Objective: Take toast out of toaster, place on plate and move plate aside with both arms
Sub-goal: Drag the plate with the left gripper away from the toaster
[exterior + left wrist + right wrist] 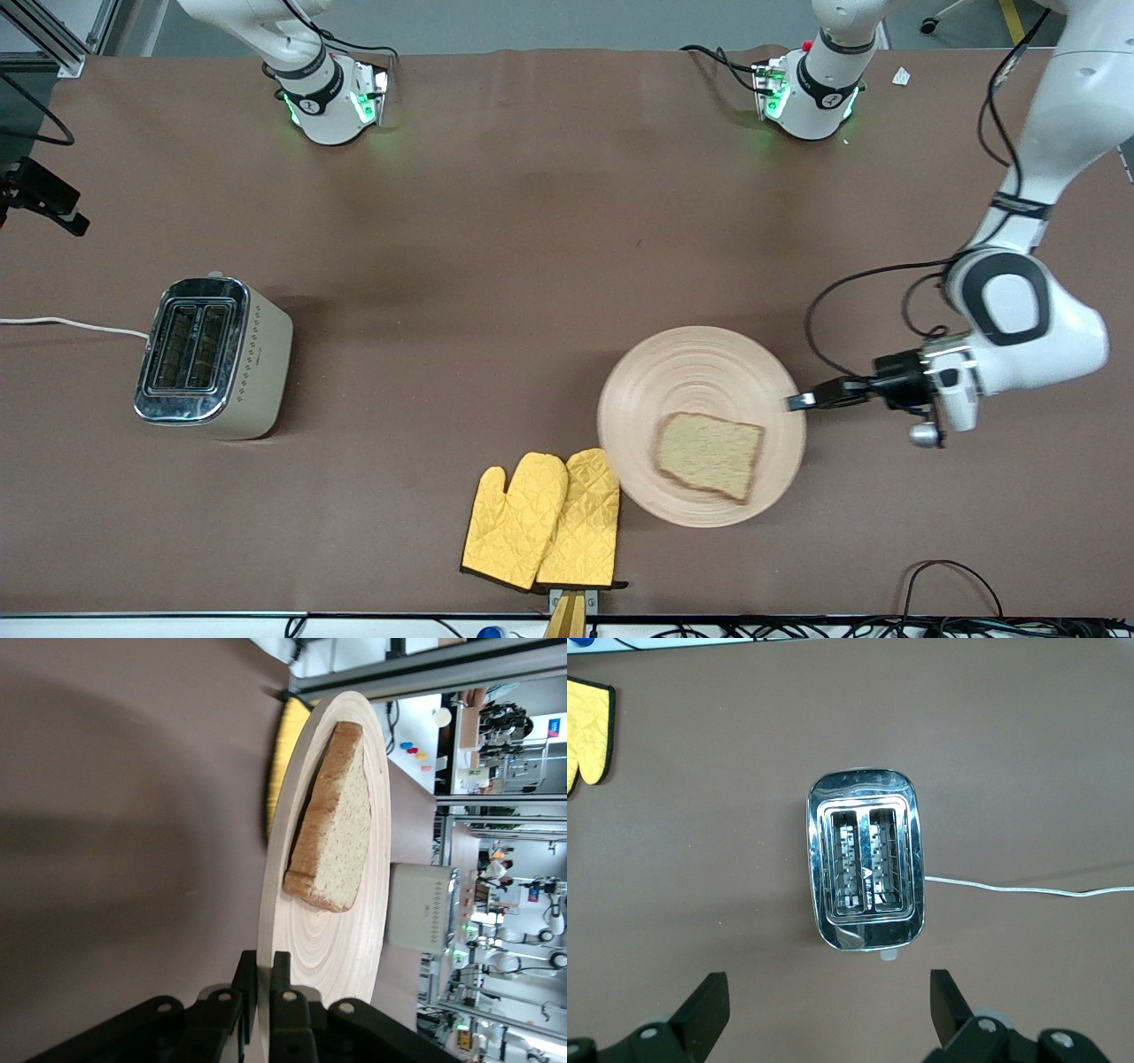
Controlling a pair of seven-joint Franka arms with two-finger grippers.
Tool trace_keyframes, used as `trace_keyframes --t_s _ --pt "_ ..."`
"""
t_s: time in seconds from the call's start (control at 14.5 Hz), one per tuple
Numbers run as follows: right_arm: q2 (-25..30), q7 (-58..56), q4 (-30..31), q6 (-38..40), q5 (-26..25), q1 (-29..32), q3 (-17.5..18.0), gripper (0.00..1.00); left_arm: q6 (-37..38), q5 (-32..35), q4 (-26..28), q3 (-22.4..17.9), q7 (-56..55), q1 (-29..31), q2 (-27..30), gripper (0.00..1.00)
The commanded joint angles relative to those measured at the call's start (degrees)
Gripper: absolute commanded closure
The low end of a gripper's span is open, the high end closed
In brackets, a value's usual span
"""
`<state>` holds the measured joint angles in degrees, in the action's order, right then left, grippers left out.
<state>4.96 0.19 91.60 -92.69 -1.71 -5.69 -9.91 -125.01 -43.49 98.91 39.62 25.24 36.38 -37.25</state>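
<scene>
Yellow oven mitts (542, 521) nearest camera, clear of plate (709, 363) rim. Toast (710, 455) lies flat on plate, so slots of toaster (211, 357) stand empty; toaster well apart, toward right arm's end. Left end effector (791, 402) clamped shut on plate rim, carrying it aside. Right end effector (829, 1010) hangs wide open, empty, over toaster. Brown desk (496, 230); lab racks visible in left wrist view.
</scene>
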Motion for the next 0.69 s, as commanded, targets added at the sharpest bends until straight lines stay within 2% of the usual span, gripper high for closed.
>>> trace_keyframes --t_s 0.0,0.21,0.41,0.62 --pt "-0.13 -0.63 -0.37 -0.13 -0.92 0.15 0.15 0.00 3.97 3.56 0.85 0.98 3.49 6.92 -0.01 1.00" --pt "-0.04 -0.63 -0.28 -0.04 -0.83 0.24 0.15 0.00 5.04 7.35 1.11 0.72 4.73 12.82 -1.59 1.00" --pt "-0.04 -0.98 -0.28 1.45 -0.75 0.33 0.06 0.00 5.04 8.15 1.81 0.20 8.85 17.40 -5.36 1.00" --pt "0.05 -1.33 -0.28 2.34 -0.40 0.68 0.06 0.00 4.95 8.24 1.99 -4.02 12.28 17.58 -8.79 1.00"
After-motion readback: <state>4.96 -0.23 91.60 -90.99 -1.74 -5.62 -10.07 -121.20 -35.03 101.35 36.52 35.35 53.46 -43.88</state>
